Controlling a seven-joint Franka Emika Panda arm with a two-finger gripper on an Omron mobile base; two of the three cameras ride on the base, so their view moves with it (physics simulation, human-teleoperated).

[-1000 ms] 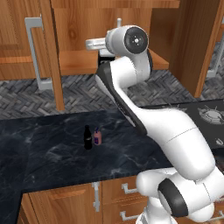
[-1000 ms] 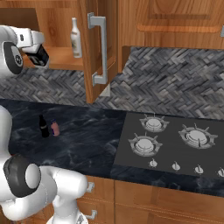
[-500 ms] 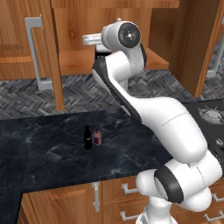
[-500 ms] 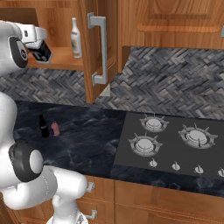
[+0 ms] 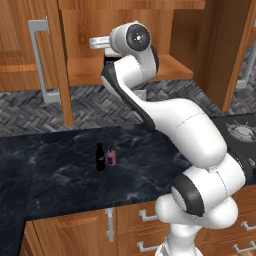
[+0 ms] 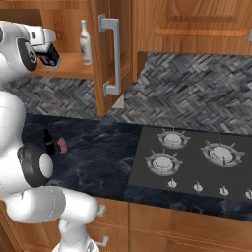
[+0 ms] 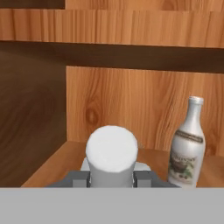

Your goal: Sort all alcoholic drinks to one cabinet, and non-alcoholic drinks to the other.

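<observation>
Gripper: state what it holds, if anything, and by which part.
The gripper is shut on a white-capped bottle, clamped just below the cap, inside the open cabinet beside the cream-white bottle.

We see the white-capped bottle (image 7: 112, 153) beside the upright cream-white bottle (image 7: 187, 144); black bottle (image 5: 100, 157) and pink bottle (image 5: 111, 156) adjacent on the countertop

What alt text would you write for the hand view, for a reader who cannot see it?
Seen from the robot's hand, a bottle with a white cap is held between the fingers, just above a wooden cabinet shelf. A slim cream-white bottle with a greyish label stands upright on the shelf to its right, before the wooden back wall.
</observation>
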